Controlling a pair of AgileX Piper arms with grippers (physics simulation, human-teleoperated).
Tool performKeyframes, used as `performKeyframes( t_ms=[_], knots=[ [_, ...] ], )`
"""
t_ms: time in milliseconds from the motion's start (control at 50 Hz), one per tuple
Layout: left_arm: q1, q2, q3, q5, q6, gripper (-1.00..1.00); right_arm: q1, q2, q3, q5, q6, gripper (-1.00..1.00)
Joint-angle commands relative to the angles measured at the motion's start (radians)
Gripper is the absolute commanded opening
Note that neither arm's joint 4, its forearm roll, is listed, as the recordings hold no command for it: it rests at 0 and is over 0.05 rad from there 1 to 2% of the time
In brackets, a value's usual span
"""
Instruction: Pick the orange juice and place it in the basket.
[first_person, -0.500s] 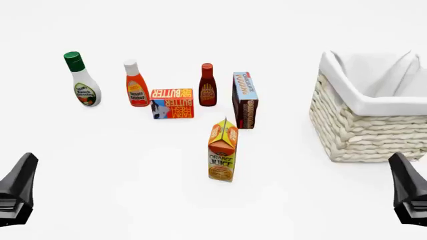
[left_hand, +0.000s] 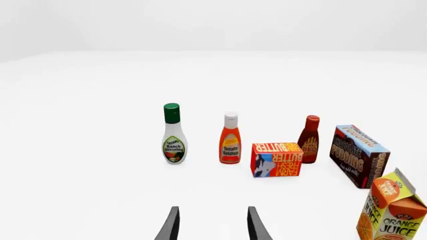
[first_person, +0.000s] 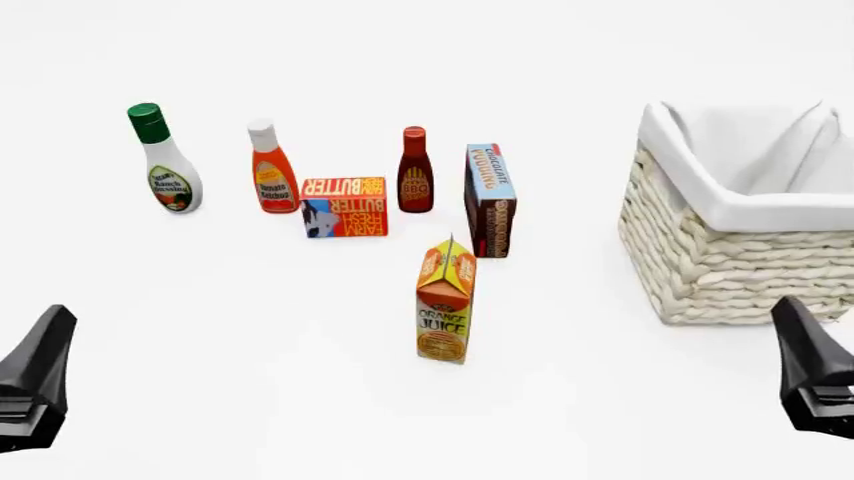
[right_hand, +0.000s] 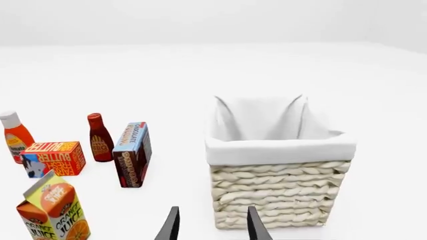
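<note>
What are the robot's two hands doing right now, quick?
Left gripper: jaws open, holding nothing.
Right gripper: jaws open, holding nothing.

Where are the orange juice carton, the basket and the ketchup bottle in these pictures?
orange juice carton (first_person: 445, 310), front view, on its front face above the lettering.
basket (first_person: 727, 265), front view, on its woven front wall.
ketchup bottle (left_hand: 230, 145), left wrist view, on the orange body at its label.

Three bottles (first_person: 272, 168), two boxes (first_person: 344, 207), one orange juice carton (first_person: 445, 303), one basket (first_person: 738, 258), two pincers (first_person: 32, 385).
</note>
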Motion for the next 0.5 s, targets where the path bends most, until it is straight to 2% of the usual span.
performKeyframes(
  t_ms=[20,120,160,260,300,360,380,400,440,500],
  knots=[
    [0.000,0.000,-0.001,0.001,0.001,1.00,-0.022,0.020,-0.008,-0.007,-0.008,1.00],
    [0.001,0.000,-0.002,0.001,0.000,1.00,0.000,0.025,-0.053,0.025,-0.002,1.00],
    [0.001,0.000,-0.002,0.001,0.000,1.00,0.021,0.002,-0.077,0.052,0.025,1.00],
    [0.000,0.000,-0.002,0.002,0.001,1.00,0.038,0.061,-0.104,0.035,0.086,1.00],
    [0.000,0.000,-0.002,0.002,0.001,1.00,0.044,0.057,-0.110,0.041,0.093,1.00],
    [0.001,-0.001,-0.002,0.002,0.001,1.00,0.083,0.135,-0.122,0.007,0.138,1.00],
    [0.001,-0.001,-0.002,0.002,0.001,1.00,0.083,0.136,-0.122,0.006,0.138,1.00],
    [0.001,-0.001,-0.002,0.002,0.001,1.00,0.100,0.165,-0.121,-0.008,0.169,1.00],
    [0.001,-0.002,-0.001,0.002,0.001,1.00,0.097,0.193,-0.128,-0.007,0.191,1.00],
    [0.001,-0.002,-0.001,0.002,0.001,1.00,0.135,0.219,-0.133,-0.015,0.213,1.00]
  ],
)
